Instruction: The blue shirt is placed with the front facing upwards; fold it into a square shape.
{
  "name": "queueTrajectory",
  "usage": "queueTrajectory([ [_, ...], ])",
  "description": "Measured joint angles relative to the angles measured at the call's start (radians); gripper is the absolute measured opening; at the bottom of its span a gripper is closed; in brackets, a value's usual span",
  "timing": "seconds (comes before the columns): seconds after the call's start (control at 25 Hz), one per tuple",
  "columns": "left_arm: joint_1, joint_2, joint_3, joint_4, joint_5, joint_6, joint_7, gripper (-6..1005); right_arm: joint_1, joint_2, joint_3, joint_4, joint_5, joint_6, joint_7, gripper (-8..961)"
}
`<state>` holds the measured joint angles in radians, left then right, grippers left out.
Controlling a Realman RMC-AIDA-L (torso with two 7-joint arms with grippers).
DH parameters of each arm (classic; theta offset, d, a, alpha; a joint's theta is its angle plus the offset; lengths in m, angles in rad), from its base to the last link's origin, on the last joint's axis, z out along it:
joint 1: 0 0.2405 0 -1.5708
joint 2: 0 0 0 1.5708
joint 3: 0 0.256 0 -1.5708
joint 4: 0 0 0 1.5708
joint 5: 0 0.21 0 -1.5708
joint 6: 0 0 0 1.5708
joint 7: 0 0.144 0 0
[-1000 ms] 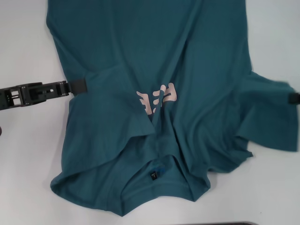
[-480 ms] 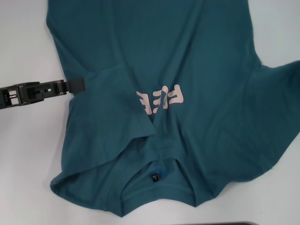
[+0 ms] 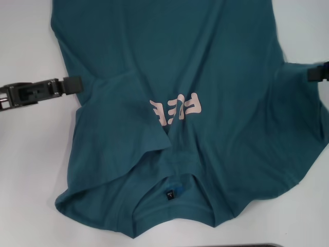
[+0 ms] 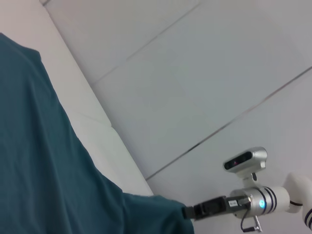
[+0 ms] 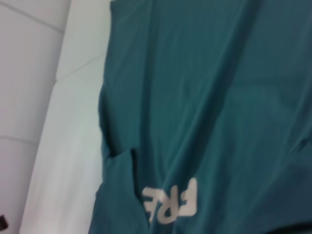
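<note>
blue shirt (image 5: 209,97) | chest lettering (image 5: 170,201): "FRE" (pale pink; rest hidden by a fold)

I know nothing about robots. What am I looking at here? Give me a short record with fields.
Item: blue shirt, front up, pale pink lettering, black neck tag at the collar
Surface: white table
Left sleeve: folded in over the body
Right sleeve: still out at the shirt's right edge
Left gripper: beside the shirt's left edge, just off the cloth
Right gripper: at the shirt's right edge; the left wrist view shows it meeting the cloth there
Fold: not yet a square
</note>
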<state>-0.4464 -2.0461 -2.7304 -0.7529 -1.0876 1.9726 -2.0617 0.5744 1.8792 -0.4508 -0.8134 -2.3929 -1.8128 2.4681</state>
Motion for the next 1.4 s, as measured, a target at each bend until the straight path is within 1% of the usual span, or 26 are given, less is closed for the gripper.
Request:
queueTrajectory([
  [0.08, 0.0, 0.005, -0.01, 0.0, 0.0, 0.0, -0.002, 838, 0.008, 0.005, -0.008, 0.005, 0.0, -0.008, 0.002, 9],
  [0.2, 0.002, 0.007, -0.024, 0.0, 0.0, 0.0, -0.003, 838, 0.017, 0.019, -0.013, 0.014, 0.0, -0.009, 0.011, 11],
  [0.48, 0.008, 0.008, -0.047, 0.001, 0.0, -0.003, -0.003, 838, 0.038, 0.07, -0.003, 0.13, 0.022, 0.087, 0.023, 15],
  [0.72, 0.008, 0.008, -0.049, 0.002, -0.005, -0.004, -0.003, 838, 0.062, 0.099, -0.032, 0.156, 0.027, 0.149, 0.023, 18],
  [0.92, 0.009, 0.008, -0.06, 0.003, -0.006, -0.006, -0.003, 839, 0.07, 0.107, -0.042, 0.168, 0.027, 0.176, 0.025, 21],
  [1.12, 0.011, 0.008, -0.063, 0.003, -0.006, -0.006, -0.004, 839, 0.073, 0.109, -0.074, 0.181, 0.023, 0.202, 0.025, 24],
  [1.32, 0.011, 0.008, -0.064, 0.003, -0.006, -0.007, -0.004, 839, 0.073, 0.109, -0.067, 0.182, 0.051, 0.214, 0.025, 27],
  [1.4, 0.011, 0.008, -0.069, 0.003, -0.006, -0.008, -0.004, 839, 0.067, 0.106, -0.066, 0.187, 0.095, 0.217, 0.023, 157],
])
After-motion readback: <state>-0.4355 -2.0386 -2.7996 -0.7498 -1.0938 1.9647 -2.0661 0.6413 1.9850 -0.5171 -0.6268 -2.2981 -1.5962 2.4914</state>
